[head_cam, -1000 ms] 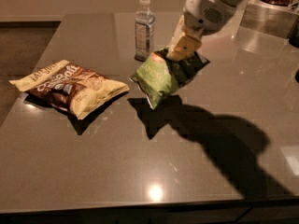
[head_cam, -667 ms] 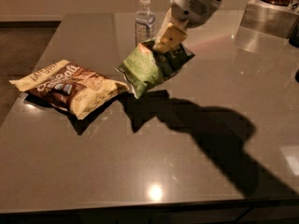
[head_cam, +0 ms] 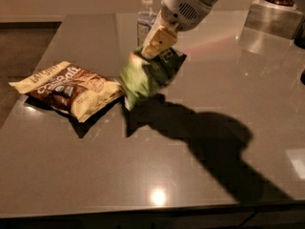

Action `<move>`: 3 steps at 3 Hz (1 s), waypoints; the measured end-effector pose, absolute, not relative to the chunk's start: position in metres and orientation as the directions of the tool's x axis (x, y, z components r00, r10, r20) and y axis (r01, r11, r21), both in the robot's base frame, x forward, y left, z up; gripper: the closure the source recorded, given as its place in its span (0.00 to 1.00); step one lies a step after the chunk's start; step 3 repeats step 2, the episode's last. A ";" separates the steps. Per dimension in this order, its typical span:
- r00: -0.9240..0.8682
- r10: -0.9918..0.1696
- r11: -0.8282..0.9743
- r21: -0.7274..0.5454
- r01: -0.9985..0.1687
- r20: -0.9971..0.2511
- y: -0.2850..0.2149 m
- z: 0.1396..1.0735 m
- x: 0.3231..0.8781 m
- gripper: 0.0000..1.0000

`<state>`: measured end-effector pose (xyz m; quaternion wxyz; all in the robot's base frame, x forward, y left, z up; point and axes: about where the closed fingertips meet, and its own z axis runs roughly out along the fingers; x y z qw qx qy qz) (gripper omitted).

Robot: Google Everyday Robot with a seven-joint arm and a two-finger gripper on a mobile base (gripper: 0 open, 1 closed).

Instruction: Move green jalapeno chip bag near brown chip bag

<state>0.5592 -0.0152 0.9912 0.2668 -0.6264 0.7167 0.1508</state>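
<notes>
The green jalapeno chip bag hangs tilted from my gripper, which is opening at its upper edge. The bag's lower corner is at or just above the tabletop, right beside the right end of the brown chip bag. The brown bag lies flat on the left part of the table, dark brown in the middle with cream-yellow ends. My arm comes in from the upper right.
A clear water bottle stands behind the gripper at the back of the grey table. A metal container with brown contents stands at the back right. The arm casts a large shadow over the table's right-centre.
My gripper has carried the green bag to the left, from the table's middle to right beside the brown bag. The brown bag has not moved.
</notes>
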 end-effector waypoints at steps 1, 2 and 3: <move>-0.072 -0.818 0.164 -0.113 -0.980 -0.571 -0.013 0.989 0.560 0.05; -0.070 -0.818 0.163 -0.113 -0.980 -0.571 -0.012 0.989 0.560 0.00; -0.070 -0.818 0.163 -0.113 -0.980 -0.571 -0.012 0.989 0.560 0.00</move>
